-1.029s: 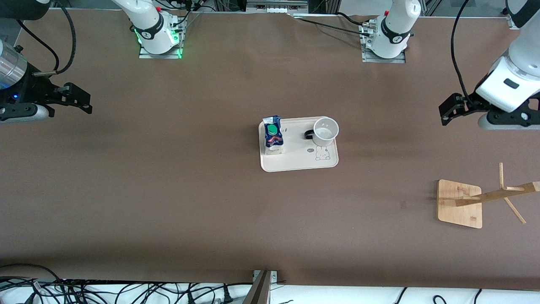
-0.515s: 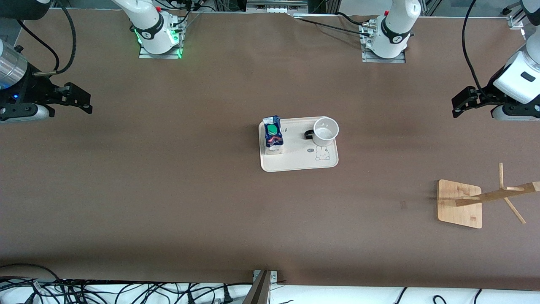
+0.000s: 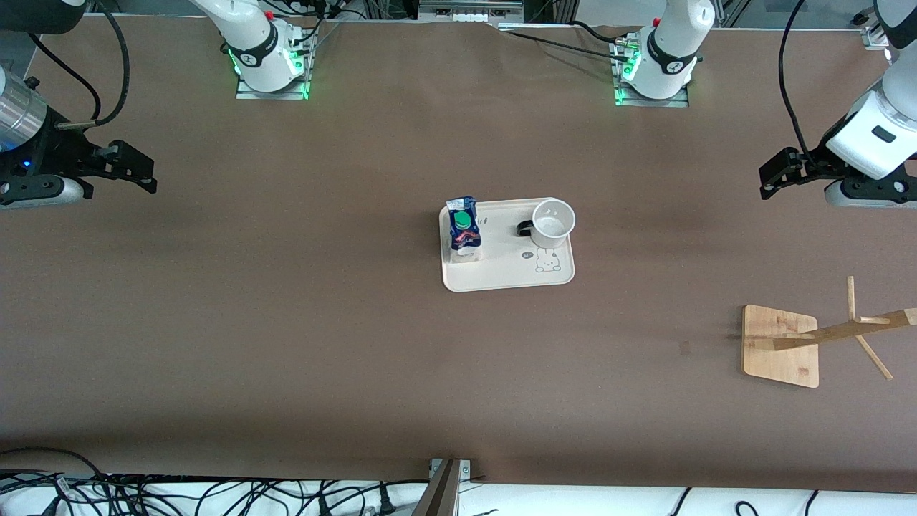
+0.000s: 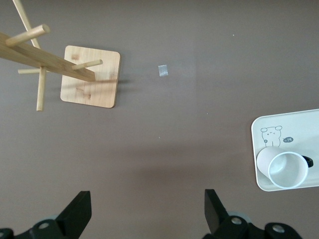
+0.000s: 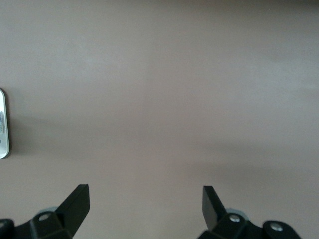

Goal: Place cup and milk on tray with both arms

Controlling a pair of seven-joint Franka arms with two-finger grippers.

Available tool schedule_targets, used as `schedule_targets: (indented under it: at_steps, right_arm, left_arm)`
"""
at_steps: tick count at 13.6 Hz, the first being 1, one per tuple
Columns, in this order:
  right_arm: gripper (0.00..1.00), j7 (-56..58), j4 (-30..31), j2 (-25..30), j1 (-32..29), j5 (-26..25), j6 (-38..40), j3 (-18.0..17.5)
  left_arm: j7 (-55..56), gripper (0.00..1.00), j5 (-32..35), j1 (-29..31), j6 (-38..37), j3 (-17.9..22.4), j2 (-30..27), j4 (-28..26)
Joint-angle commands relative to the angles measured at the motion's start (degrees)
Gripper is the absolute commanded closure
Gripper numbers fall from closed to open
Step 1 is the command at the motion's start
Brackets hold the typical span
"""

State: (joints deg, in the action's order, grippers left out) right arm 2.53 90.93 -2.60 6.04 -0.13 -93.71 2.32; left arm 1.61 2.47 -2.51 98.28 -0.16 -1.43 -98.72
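Observation:
The cream tray [image 3: 501, 276] lies at the table's middle. The white cup [image 3: 553, 222] stands upright on it at the corner toward the left arm's end, black handle toward the milk. The blue-and-white milk carton [image 3: 463, 231] with green cap stands upright on the tray's end toward the right arm. My left gripper [image 3: 772, 175] is open and empty, raised over the table's left-arm end. My right gripper [image 3: 136, 168] is open and empty over the right-arm end. The left wrist view shows the cup [image 4: 286, 169] and tray [image 4: 259, 129]; its fingers [image 4: 79, 211] stand wide apart.
A bamboo rack with a square base [image 3: 779, 345] and slanted pegs stands toward the left arm's end, nearer the front camera than the tray; it also shows in the left wrist view [image 4: 90, 75]. Cables lie along the table's front edge [image 3: 215, 494].
The left gripper came down a little and drew back toward its end of the table, then shifted slightly back. The right arm, cup, milk and tray have not moved.

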Motion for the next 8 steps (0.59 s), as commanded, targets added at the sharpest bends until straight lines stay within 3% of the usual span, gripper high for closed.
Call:
schedule_targets:
  at_steps: [1, 8]
  right_arm:
    - [0.0, 0.02, -1.46, -0.56, -0.32, -0.14, 0.99, -0.48]
    - [0.0, 0.02, -1.46, -0.56, -0.32, -0.14, 0.99, -0.47]
  left_arm:
    - [2.68, 0.0, -1.76, -0.38, -2.04, 0.08, 1.87, 2.74]
    - [3.49, 0.0, -2.91, -0.38, -2.13, -0.01, 2.05, 3.0]
